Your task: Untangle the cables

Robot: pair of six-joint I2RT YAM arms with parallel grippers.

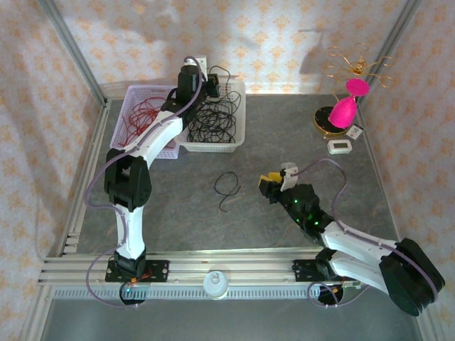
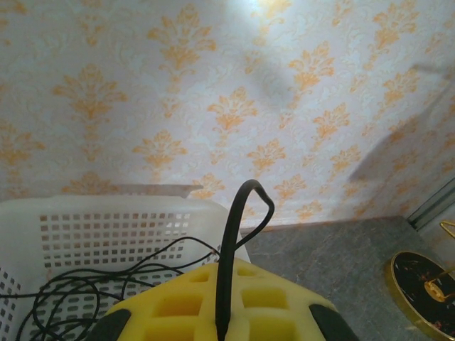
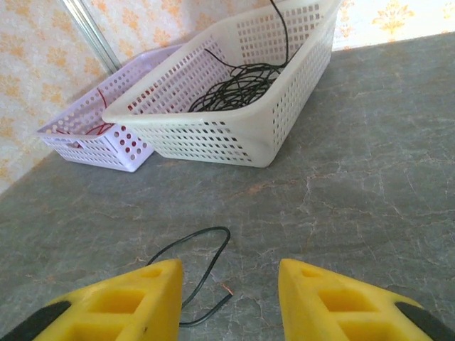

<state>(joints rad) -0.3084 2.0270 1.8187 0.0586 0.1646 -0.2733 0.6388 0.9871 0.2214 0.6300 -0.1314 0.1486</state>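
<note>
Two tools: your left tool [image 1: 211, 87] is clamped on a black cable [image 2: 234, 234] above the white basket [image 1: 213, 147]; your right tool [image 3: 229, 295] stands apart near a loose black cable [image 1: 227, 190] on the surface [image 1: 178, 213].

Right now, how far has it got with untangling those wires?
Mostly sorted, it seems: red cables lie in the lilac basket, black cables in the white basket. In hand: the left gripper, above the white basket, is shut on one black strand. Left: a loose black cable lies on the table before the open right gripper; whether the basket piles are fully untangled I cannot tell.
</note>
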